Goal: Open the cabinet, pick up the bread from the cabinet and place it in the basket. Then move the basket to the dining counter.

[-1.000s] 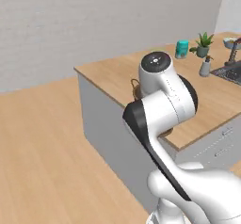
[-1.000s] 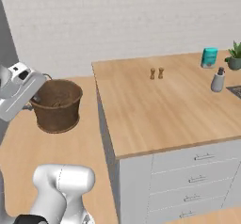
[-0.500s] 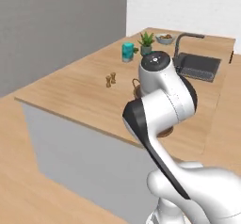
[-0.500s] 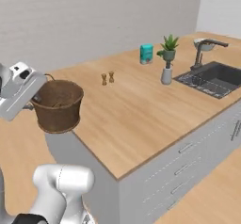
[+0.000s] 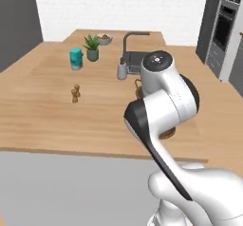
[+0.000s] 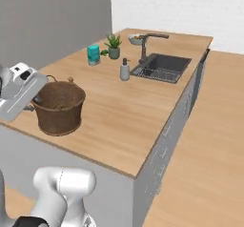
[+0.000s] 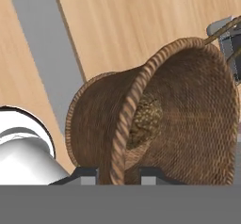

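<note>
From the left base view, your arm hides most of the basket (image 5: 166,134) over the dining counter (image 5: 42,106). From the right, it is still held in the air. By the hand camera, the gripper (image 7: 118,173) clamps its rim, the bread (image 7: 145,119) inside; lowering and release remain.

- basket (image 6: 59,107) hangs from the gripper above the counter (image 6: 128,107) near its near edge
- bread (image 7: 146,119) lies in the basket
- sink (image 6: 162,67) far right, plant (image 6: 113,46) far behind the basket
</note>
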Controlling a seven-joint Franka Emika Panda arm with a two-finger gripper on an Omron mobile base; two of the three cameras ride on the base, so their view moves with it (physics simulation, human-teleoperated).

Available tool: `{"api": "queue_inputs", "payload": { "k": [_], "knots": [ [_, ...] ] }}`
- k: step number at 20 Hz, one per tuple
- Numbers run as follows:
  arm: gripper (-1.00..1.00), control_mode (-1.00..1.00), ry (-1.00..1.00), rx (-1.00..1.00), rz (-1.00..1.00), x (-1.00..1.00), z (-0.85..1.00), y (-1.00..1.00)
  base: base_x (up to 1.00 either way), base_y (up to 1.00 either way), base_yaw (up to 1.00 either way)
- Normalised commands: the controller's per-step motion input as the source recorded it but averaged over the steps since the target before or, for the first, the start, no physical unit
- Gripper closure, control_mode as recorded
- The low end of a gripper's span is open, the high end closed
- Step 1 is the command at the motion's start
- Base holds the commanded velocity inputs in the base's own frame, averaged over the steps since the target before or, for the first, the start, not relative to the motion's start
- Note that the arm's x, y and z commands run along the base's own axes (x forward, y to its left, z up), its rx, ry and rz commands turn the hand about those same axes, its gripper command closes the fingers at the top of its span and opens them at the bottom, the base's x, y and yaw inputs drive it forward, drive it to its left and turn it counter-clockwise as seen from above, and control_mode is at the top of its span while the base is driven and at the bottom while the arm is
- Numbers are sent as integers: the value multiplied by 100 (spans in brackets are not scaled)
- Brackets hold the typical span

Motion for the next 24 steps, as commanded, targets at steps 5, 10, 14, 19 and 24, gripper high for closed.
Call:
{"api": "queue_inputs", "payload": {
  "k": [5,10,14,19,24],
  "knots": [
    [100,100,0,0,0,0,0,0,-1,98,-58],
    [100,100,0,0,0,0,0,0,-16,100,-46],
    [100,100,0,0,0,0,0,0,-20,100,-40],
    [100,100,0,0,0,0,0,0,-27,95,-20],
    [100,100,0,0,0,0,0,0,-5,63,1]
  ]
}}
